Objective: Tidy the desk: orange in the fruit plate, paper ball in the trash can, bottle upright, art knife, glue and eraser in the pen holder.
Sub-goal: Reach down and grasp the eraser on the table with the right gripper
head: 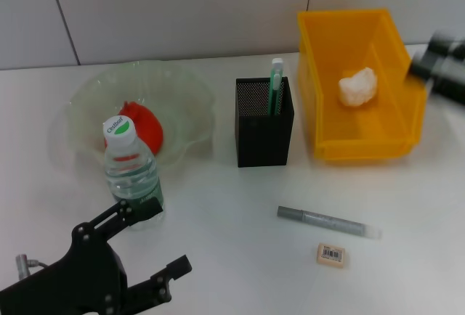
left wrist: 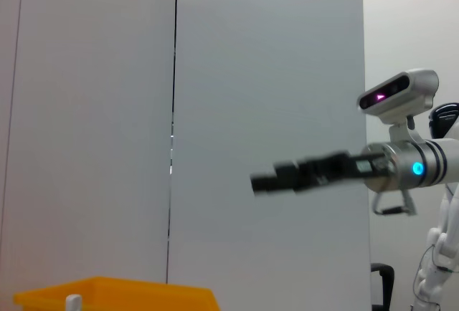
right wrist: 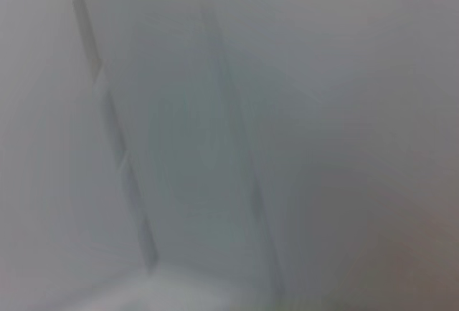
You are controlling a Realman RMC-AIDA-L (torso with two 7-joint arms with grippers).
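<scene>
Standing upright near the table's front left: bottle, just before the fruit plate holding the orange. Spread wide beside the bottle, touching nothing: left claw. Blurred at the far right edge past the trash can, fingers impossible to read: right claw. Resting inside that can: paper ball. Poking from the pen holder: art knife. Lying flat on the table, near each other but apart: glue and eraser.

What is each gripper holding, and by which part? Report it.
Nothing. The left gripper is open beside the upright bottle, not clamping it. The right gripper, by the trash can, carries nothing visible.
</scene>
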